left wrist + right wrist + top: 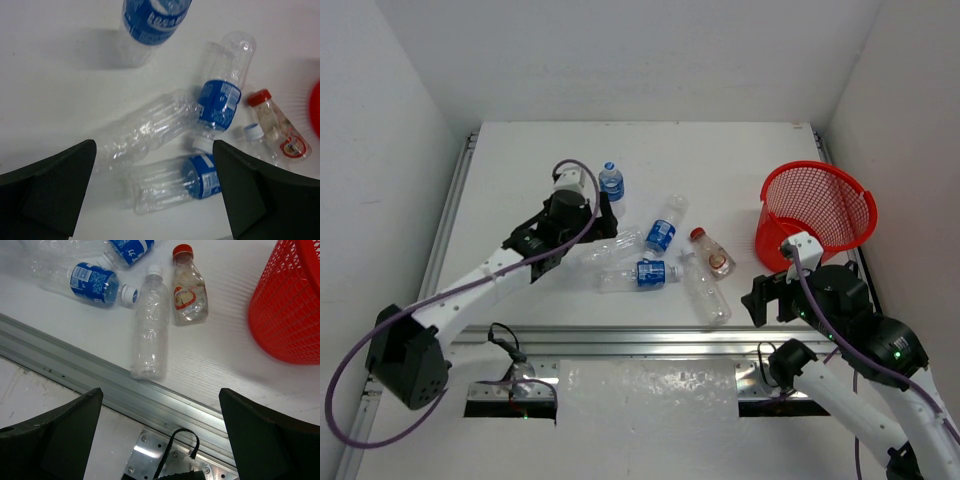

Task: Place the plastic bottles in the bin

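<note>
Risk: bottles lie bunched, some touching. Left gripper (pixel 153 143) closing on standing blue-label bottle (pixel 180 182) may tip it, or thin wall buckles and slips. Both jaw pairs spread wide, empty. Crushed bottle lies below, between left jaws. Right gripper (pixel 160 390) hovers near second unlabelled bottle (pixel 149 325); bin (pixel 292 305) at its right, no bottles inside.

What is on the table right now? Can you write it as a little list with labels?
bin: round red plastic mesh basket, upright at the right, no bottle seen inside
bottles: six clear plastic bottles, all on the white table
standing: one blue-labelled bottle
lying: two more blue-labelled bottles, two unlabelled bottles, one squat red-capped bottle
left fingers: open, over the lying bottles, holding nothing
right fingers: open, over the table's near edge, holding nothing
</note>
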Robot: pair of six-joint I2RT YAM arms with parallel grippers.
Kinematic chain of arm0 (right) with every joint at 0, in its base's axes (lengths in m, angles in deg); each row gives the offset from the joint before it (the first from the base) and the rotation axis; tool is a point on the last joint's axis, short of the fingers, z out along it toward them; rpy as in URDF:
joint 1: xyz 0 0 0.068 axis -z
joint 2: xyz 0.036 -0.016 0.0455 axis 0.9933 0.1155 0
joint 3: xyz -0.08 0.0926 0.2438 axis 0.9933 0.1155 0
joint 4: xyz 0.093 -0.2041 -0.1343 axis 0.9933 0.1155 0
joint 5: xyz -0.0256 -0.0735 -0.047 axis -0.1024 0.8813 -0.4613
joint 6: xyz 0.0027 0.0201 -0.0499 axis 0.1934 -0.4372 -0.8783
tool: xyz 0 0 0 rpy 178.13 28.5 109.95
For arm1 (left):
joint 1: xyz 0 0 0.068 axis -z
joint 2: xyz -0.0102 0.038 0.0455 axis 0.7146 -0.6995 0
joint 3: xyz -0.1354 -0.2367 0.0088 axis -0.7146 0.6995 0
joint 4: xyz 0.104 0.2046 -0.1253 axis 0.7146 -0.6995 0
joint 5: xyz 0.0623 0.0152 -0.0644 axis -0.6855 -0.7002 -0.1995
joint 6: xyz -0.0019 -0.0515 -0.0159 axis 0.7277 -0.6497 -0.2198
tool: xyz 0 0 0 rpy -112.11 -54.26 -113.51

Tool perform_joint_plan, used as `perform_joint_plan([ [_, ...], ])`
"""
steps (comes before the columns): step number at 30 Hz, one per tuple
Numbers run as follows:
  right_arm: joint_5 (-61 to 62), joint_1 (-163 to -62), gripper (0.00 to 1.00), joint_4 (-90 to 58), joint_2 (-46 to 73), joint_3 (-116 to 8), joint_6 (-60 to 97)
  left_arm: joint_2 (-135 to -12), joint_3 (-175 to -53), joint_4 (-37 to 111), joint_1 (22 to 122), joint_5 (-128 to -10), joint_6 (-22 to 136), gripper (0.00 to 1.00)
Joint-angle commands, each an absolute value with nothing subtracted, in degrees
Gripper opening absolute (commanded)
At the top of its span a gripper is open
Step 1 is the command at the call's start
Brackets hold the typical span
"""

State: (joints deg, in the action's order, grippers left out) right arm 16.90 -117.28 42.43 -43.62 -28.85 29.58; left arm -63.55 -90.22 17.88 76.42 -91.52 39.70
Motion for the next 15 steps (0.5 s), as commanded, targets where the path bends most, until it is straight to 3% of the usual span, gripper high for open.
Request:
perform_joint_plan([
  [1,15.1,-117.6,0.99,41.0,-42.8,-29.6,28.4,-68.0,-95.9,31.7,76.7,-95.0,45.5,1.0],
  [15,12.7,-117.6,0.99,40.1,-43.0,-29.4,27.3,-96.4,-118.0,35.1,72.7,-100.2,55.0,1.0],
])
